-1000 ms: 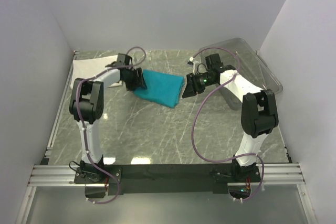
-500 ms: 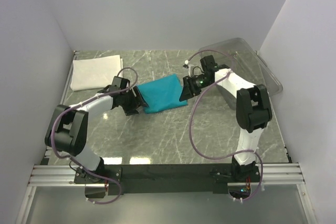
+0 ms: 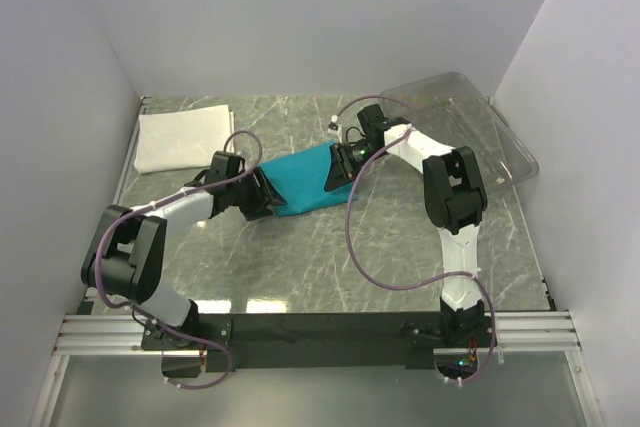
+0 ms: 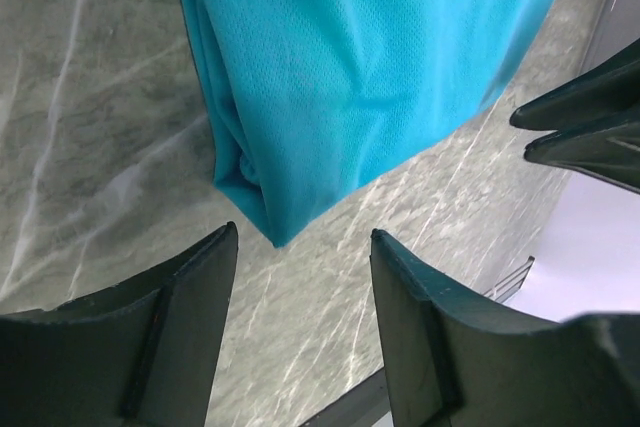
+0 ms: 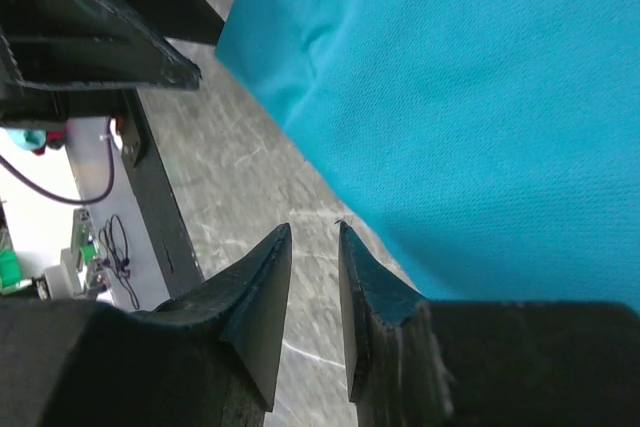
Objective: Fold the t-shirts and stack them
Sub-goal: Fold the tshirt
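Teal-blue folded cloth t-shirt (image 3: pixel 305 182) flat on grey marble-patterned tabletop (image 3: pixel 300 267), a little left of the clear plastic rectangular tray (image 3: pixel 495 142) and apart from it. Long axis slanted: the end away from the tray sits nearer the arm bases, the tray-side end farther back. Plain white folded cloth t-shirt (image 3: pixel 180 137) well left of the tray, beyond the teal one, at the far left corner. No contact between the two shirts; not yet stacked.

Left gripper (image 3: pixel 263 197) low at the teal end away from the tray. Fingers (image 4: pixel 190 297) spread wide, the folded corner of the cloth right at the mouth of the gap, nothing clamped; bare marble between the pads lower down.

Right gripper (image 3: pixel 335 169) at the tray-side end. Fingertips (image 5: pixel 270 267) drawn close, a thin slit left between them, marble showing through the slit, no cloth inside. Teal edge just beside the outer face of one fingertip, seemingly brushing it; contact not certain.

Relation that matters: one claw on each short end, the shirt stretched between them along its long axis, cloth lying straight ahead of each mouth. Probably a two-ended pickup, then a carry away from the tray onto the white shirt. Left arm the nearer one to that stack spot. Risk: the layered corner splaying if only the top ply is caught.
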